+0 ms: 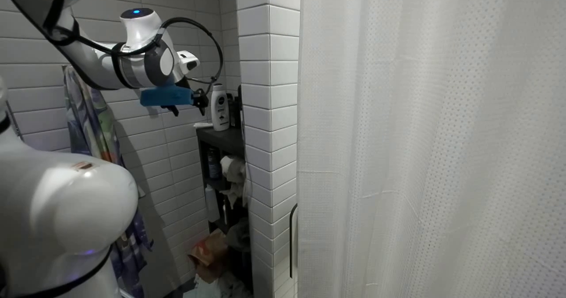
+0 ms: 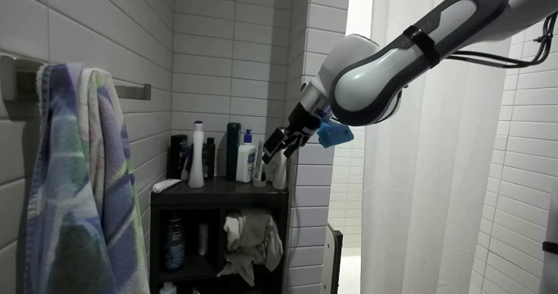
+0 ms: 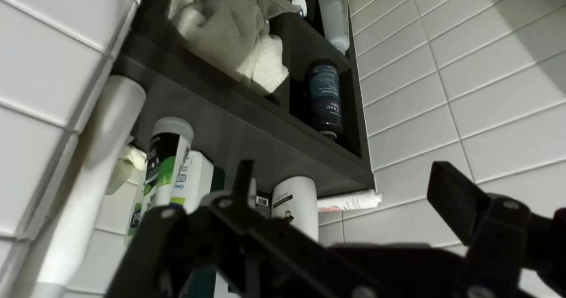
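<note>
My gripper point(image 2: 277, 155) stands open in the air near the top of a dark shelf unit point(image 2: 218, 191), with nothing between its fingers. In the wrist view its two dark fingers point(image 3: 455, 200) are spread wide. Between them in that view, but farther off, appear a white bottle point(image 3: 297, 203) and a white tube point(image 3: 351, 200) lying at the shelf's edge. The same white bottle point(image 1: 220, 108) stands upright in an exterior view, close to the gripper in the picture. Also on the shelf top are a dark green bottle point(image 2: 233, 152) and a white pump bottle point(image 2: 246, 161) with a blue head.
Below, the shelf holds a dark can point(image 2: 175, 244) and a crumpled pale cloth point(image 2: 253, 241). A tiled pillar point(image 1: 269, 112) rises beside the shelf. A towel point(image 2: 87, 176) hangs on a wall bar, and a white curtain point(image 1: 424, 134) hangs past the pillar.
</note>
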